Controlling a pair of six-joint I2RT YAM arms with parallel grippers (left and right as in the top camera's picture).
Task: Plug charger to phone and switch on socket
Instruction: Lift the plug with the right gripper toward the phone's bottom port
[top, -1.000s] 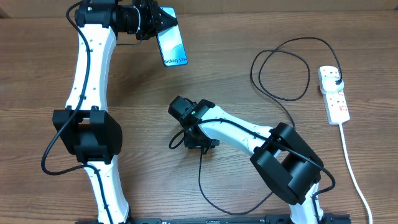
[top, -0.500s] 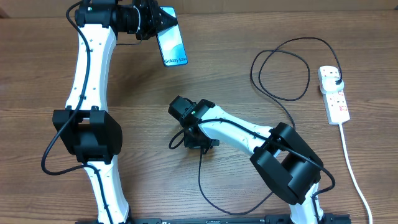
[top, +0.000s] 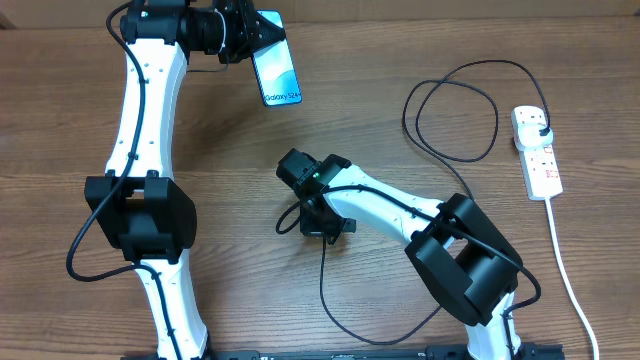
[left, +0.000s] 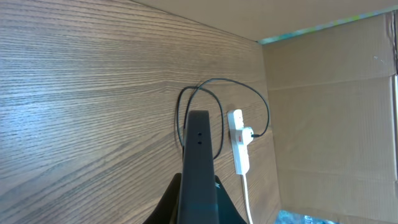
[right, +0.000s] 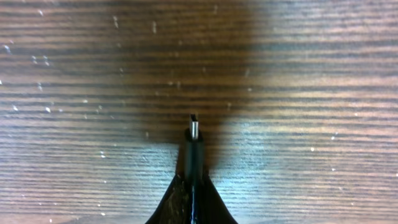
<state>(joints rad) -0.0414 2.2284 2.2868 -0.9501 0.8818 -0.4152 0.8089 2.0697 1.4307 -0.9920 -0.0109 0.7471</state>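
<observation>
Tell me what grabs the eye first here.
The slim blue-screened phone, held up at the far left of the wooden table by the shut left gripper. Mid-table, the right gripper is shut on the connector tip of the thin black charger cable. The white power strip lies at the right edge.

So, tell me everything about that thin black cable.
It is a long, thin black charger cable that looks rubbery. The right arm's fingers are shut on its slim connector, and the small metal tip sticks out past them over the wooden table. Farther along, the arm partly hides it. It then lies in loose loops and ends at the white power strip.
</observation>
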